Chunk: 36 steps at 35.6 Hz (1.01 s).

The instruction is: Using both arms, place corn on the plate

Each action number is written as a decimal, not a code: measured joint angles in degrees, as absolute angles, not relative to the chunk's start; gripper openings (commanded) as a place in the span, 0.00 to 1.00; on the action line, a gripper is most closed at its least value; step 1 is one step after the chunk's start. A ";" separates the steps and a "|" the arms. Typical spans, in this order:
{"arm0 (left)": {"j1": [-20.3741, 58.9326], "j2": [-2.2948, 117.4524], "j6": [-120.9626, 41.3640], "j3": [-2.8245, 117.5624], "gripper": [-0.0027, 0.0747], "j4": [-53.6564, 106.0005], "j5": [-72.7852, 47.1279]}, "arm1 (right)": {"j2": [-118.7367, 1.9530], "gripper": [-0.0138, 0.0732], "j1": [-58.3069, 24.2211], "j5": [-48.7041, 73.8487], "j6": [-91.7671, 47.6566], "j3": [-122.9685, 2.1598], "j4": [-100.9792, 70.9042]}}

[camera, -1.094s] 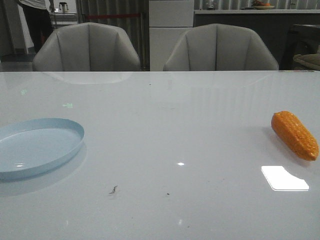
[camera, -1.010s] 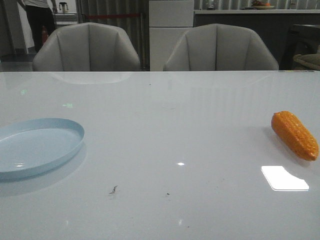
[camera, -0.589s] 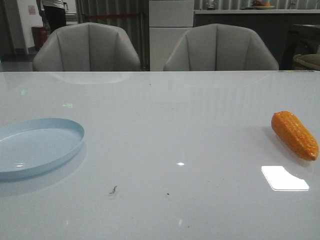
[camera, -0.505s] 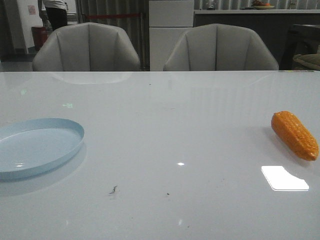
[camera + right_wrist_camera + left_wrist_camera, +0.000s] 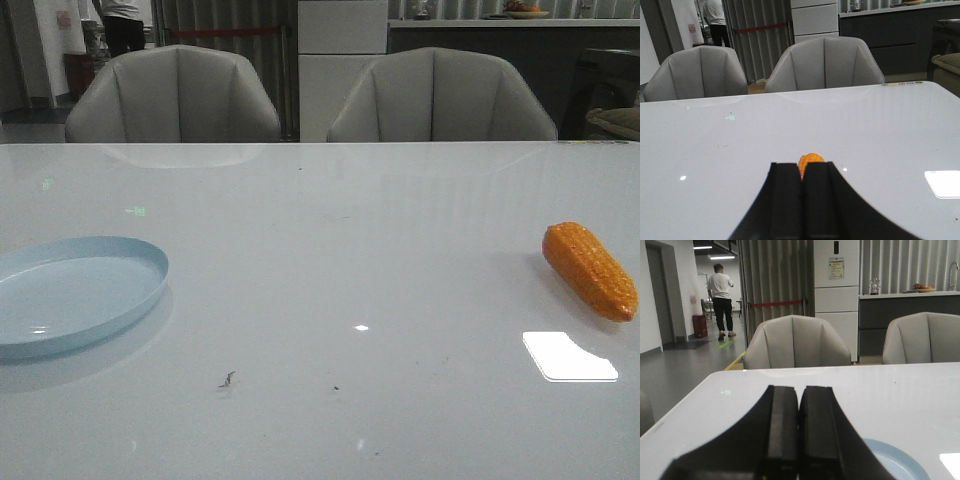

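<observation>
**Both grippers closed and empty, corn waiting far from the plate**

The left gripper (image 5: pixel 798 432) has its two black fingers pressed flat together with nothing between them, and the right gripper (image 5: pixel 801 200) is clenched the same way — neither holds anything. Neither arm shows in the front view.

Taking the plate (image 5: pixel 75 296) as the marker: it sits on the white table (image 5: pixel 340 230), pale blue and bare, and its rim peeks out just beyond the left gripper's fingers (image 5: pixel 897 460). The corn (image 5: pixel 589 269) lies well apart from it, clear across the table on the opposite side, resting on its side with one end angled toward the chairs (image 5: pixel 440 95). From the right wrist, only an orange tip (image 5: pixel 810 162) shows past the fingers, so how close that gripper really is — hard to say.

The cob looks like a stiff, light toy; its bumpy kernels should give some grip, but the tapered, rounded body could roll or squirt out. A hold across the thick middle seems safest.
</observation>
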State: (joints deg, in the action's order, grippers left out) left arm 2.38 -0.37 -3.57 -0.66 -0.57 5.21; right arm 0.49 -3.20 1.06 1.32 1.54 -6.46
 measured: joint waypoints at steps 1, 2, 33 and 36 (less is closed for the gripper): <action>2.38 -0.37 -3.57 -0.66 0.16 -0.57 5.74 | 0.49 0.23 -3.20 0.82 1.32 1.54 -6.46; 2.38 -0.37 -3.57 -0.66 0.16 -0.57 6.03 | 0.49 0.23 -3.20 0.00 1.32 1.54 -6.46; 2.38 24.13 -3.57 28.28 0.16 -8.23 -1.73 | -23.21 0.23 -3.20 9.04 1.32 -26.08 -6.46; 2.38 28.82 -3.57 28.38 0.16 -8.23 -2.25 | -28.25 0.23 -3.20 9.04 1.32 -26.17 -6.46</action>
State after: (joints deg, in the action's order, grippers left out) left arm 2.38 28.82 -3.57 28.38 -8.23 -2.25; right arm -28.25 -3.20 9.04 1.32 -26.17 -6.46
